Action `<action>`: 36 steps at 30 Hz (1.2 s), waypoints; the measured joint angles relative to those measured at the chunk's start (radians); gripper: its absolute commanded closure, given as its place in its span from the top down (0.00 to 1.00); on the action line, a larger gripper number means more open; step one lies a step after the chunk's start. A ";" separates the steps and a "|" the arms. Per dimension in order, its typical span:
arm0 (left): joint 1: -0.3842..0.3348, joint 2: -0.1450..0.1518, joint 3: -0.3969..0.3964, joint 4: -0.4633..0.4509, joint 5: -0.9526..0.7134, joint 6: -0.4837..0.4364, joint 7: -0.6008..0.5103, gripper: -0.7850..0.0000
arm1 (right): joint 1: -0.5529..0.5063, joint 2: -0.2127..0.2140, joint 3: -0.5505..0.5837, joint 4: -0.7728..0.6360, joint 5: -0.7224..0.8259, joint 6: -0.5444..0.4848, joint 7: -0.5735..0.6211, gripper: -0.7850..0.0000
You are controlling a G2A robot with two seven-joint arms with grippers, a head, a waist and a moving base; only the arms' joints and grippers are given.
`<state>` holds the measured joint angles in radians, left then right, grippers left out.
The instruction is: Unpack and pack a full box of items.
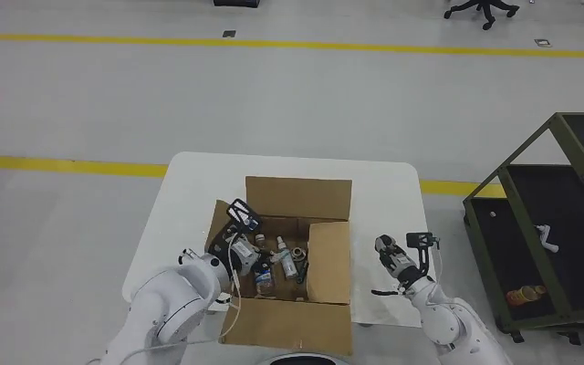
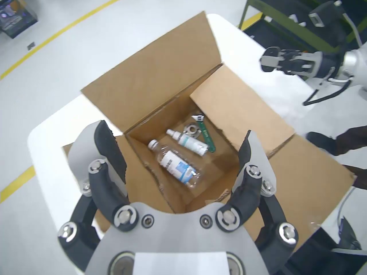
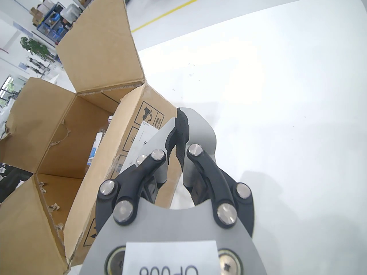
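Left wrist view: left hand (image 2: 175, 129), spread apart, hovers above bottle (image 2: 178, 168) inside box (image 2: 152, 78)

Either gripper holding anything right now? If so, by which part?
Nothing held. The left gripper is open and empty above the box; the right gripper is shut on nothing, over the table beside the box.

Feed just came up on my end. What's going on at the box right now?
The left gripper hangs open above the open cardboard box, holding nothing. Among the things lying inside are a clear bottle, a small white bottle, a green-handled wrench and a metal fitting. The right gripper is shut and empty, over the white table beside the box.
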<state>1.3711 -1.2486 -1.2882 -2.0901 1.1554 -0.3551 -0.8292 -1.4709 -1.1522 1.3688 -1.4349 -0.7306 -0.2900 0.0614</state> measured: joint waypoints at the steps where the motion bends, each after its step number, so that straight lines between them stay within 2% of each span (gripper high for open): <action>1: -0.009 -0.002 0.022 0.015 -0.028 -0.001 0.003 1.00 | -0.007 0.002 0.006 -0.013 -0.031 0.008 -0.003 0.00; 5: -0.044 -0.009 0.085 0.085 -0.122 -0.012 0.003 1.00 | -0.039 0.007 0.030 -0.051 -0.074 0.018 -0.021 0.00; 10: -0.077 -0.015 0.126 0.192 -0.182 0.002 0.029 1.00 | -0.083 0.010 0.065 -0.095 -0.078 0.026 -0.047 0.00; 23: -0.078 -0.015 0.127 0.196 -0.180 0.002 0.029 1.00 | -0.103 0.012 0.079 -0.131 -0.091 0.034 -0.035 0.00; 27: -0.075 -0.015 0.129 0.198 -0.185 0.004 0.033 1.00 | -0.104 0.005 0.076 -0.139 -0.038 0.032 -0.084 0.00; 30: -0.071 -0.017 0.143 0.221 -0.245 0.014 0.044 1.00 | -0.103 0.000 0.074 -0.142 -0.022 0.052 -0.129 0.00; 36: -0.110 -0.028 0.175 0.311 -0.437 0.071 0.006 1.00 | -0.116 -0.004 0.072 -0.179 -0.080 0.098 -0.181 0.00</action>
<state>1.2614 -1.2768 -1.1128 -1.7791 0.7180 -0.2839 -0.8236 -1.5864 -1.1560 1.4410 -1.6135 -0.8107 -0.1919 -0.1196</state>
